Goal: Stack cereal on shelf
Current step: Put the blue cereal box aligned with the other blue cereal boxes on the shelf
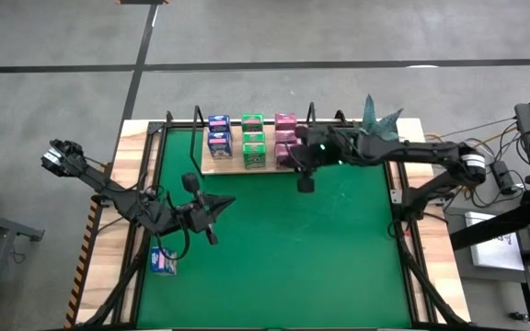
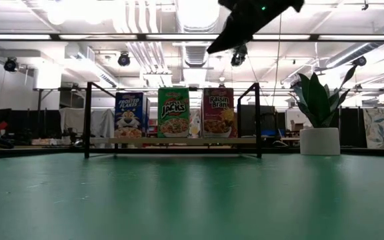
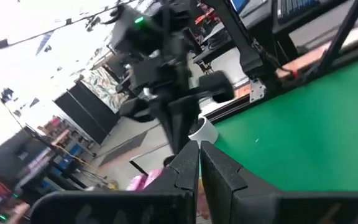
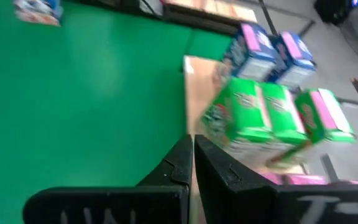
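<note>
Shelf [image 1: 233, 166] nearly full: blue, green, pink cereal rows just beside right hand [image 1: 305, 184], fingers pressed together, empty. Last blue box [image 1: 163, 262] lies on surface near left hand [image 1: 212, 237], also pressed together, empty. Next: left hand spreads, drops onto stray box.

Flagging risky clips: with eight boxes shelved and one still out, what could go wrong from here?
1. The right gripper, shut, hangs close by the small pink cardboard cereal boxes on the light-wood shelf board; a swing could topple them.
2. The last blue cereal box lies on the green mat, behind the shut left gripper: an awkward reach.
</note>
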### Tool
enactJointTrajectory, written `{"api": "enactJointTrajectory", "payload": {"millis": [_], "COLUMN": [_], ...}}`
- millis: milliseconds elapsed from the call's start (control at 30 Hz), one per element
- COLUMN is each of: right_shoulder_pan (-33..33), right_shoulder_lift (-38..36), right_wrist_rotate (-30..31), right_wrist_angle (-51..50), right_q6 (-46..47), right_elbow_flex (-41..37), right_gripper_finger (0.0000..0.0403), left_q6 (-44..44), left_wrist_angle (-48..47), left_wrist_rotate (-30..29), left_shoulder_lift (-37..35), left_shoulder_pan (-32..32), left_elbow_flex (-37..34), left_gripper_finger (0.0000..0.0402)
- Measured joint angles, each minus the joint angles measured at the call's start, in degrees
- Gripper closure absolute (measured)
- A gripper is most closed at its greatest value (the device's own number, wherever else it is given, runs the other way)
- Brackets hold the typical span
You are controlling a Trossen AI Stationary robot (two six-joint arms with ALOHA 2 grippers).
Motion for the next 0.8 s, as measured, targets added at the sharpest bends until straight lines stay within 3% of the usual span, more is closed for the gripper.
{"api": "enactJointTrajectory", "payload": {"millis": [200, 333, 500, 667, 800], "right_shoulder_pan": [5.25, 7.37, 8.38, 8.93, 9.63], "right_shoulder_lift": [-6.10, -9.67, -13.13, -15.13, -15.65], "right_wrist_rotate": [-0.01, 0.49, 0.47, 0.31, 0.01], "right_wrist_angle": [12.75, 20.26, 26.64, 27.26, 28.05], "right_q6": [1.75, 1.88, 1.82, 1.52, 0.42], "right_elbow_flex": [-11.95, -19.04, -24.97, -27.74, -29.15], "right_gripper_finger": [0.0394, 0.0394, 0.0394, 0.0394, 0.0394], "left_q6": [-14.08, -30.07, -58.75, -91.16, -111.46], "left_wrist_angle": [1.66, -7.31, -38.21, -74.41, -91.97], "left_wrist_rotate": [-0.03, -0.06, 2.71, 19.01, 27.69], "left_shoulder_lift": [0.00, 0.91, 6.90, 17.33, 25.04], "left_shoulder_pan": [0.00, -0.39, -1.11, -1.58, -4.40], "left_elbow_flex": [0.02, 4.37, 19.56, 36.11, 42.56], "left_gripper_finger": [0.0402, 0.0402, 0.0402, 0.0402, 0.0402]}}
